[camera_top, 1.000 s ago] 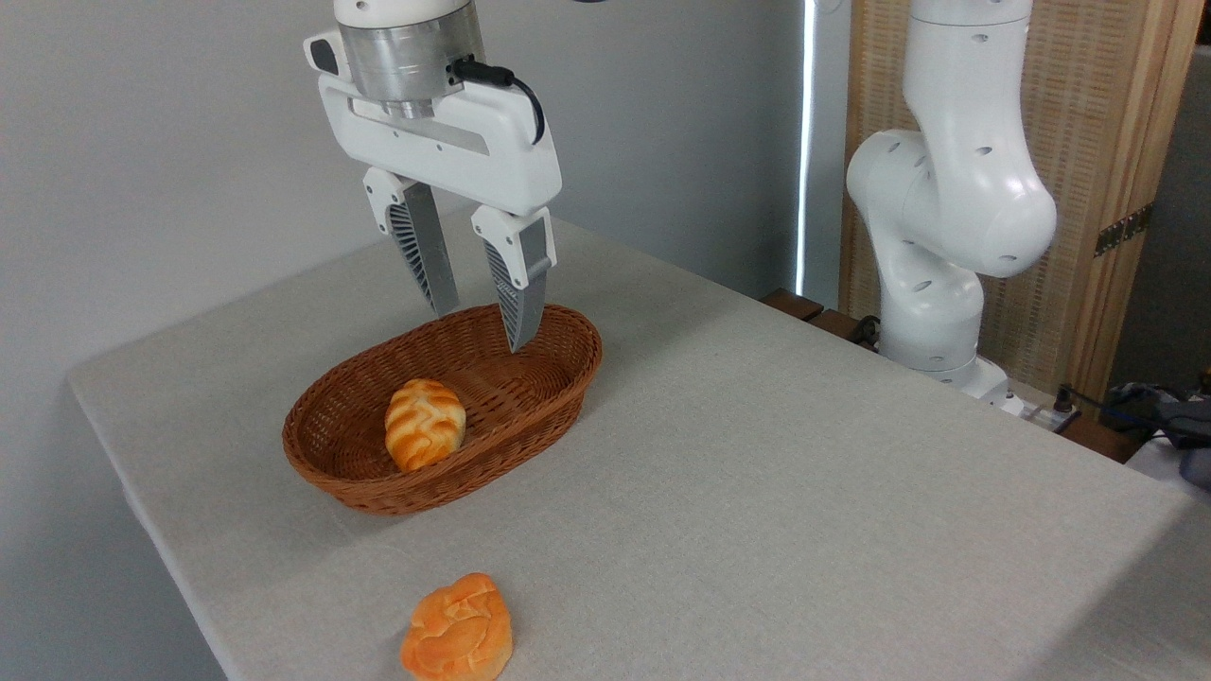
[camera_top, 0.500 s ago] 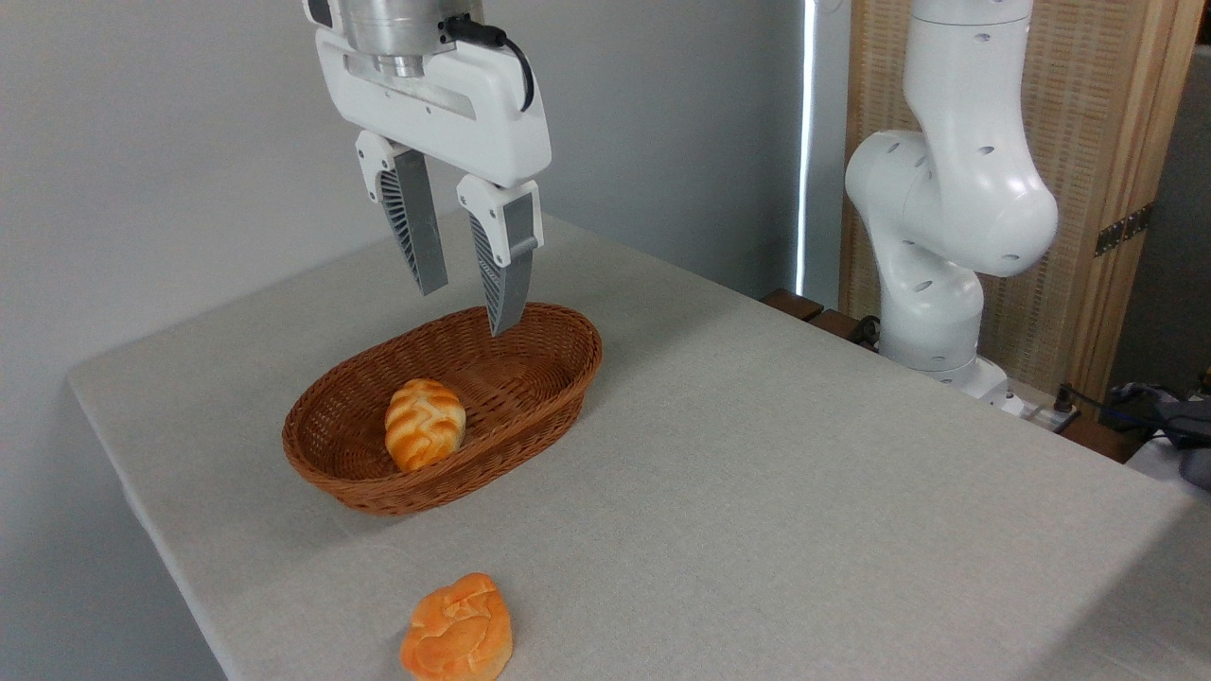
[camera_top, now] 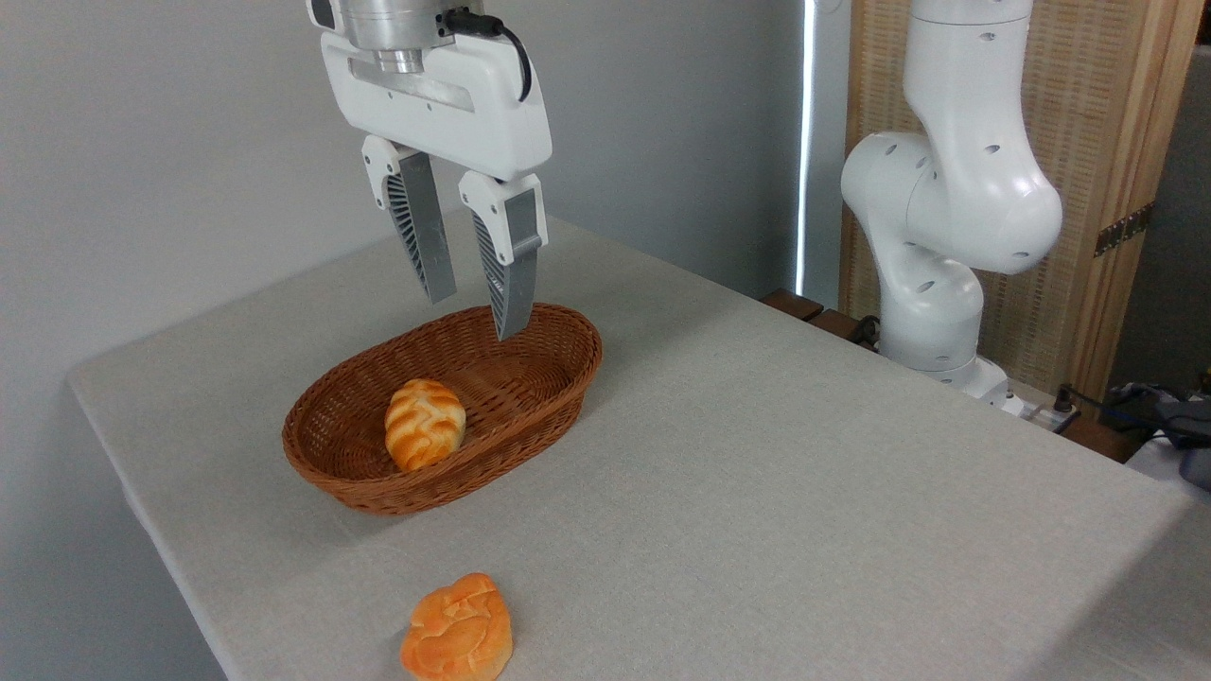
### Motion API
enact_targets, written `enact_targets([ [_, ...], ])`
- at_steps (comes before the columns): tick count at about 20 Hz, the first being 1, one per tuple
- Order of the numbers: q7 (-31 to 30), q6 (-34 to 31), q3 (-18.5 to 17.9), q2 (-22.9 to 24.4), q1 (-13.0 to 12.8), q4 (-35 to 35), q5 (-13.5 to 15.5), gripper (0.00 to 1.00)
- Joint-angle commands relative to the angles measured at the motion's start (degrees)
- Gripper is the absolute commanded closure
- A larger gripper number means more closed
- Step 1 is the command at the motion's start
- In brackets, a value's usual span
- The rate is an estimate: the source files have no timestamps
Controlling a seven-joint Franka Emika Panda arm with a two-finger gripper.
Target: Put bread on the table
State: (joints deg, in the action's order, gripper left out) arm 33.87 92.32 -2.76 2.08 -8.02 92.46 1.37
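Note:
The bread (camera_top: 458, 629), a lumpy orange roll, lies on the table (camera_top: 757, 492) near its front edge, well in front of the basket. My gripper (camera_top: 473, 317) hangs open and empty above the far end of the brown wicker basket (camera_top: 530, 402), fingers pointing down, its right fingertip level with the far rim. A smooth striped golden bun (camera_top: 425, 423) rests inside the basket, toward its near left end.
The arm's white base (camera_top: 937, 255) stands at the table's far right edge. A grey wall runs behind the table on the left, and a wooden screen stands behind the arm. The table's left and front edges are close to the bread.
The gripper rose from the basket's far end and drifted slightly left, then came down a little and right again. It stayed open. The bread and the bun did not move.

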Motion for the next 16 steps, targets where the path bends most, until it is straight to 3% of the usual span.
enact_targets([
  [1,0.93,1.63,0.38,-0.4,0.64,-0.35,-0.85,0.0],
  [6,1.37,1.11,0.47,-0.58,0.47,-0.17,-1.11,0.0],
  [10,6.72,0.14,0.38,-0.58,0.47,-0.17,-1.11,0.0],
  [16,6.3,-1.18,0.38,-0.58,0.47,-0.17,-1.02,0.0],
])
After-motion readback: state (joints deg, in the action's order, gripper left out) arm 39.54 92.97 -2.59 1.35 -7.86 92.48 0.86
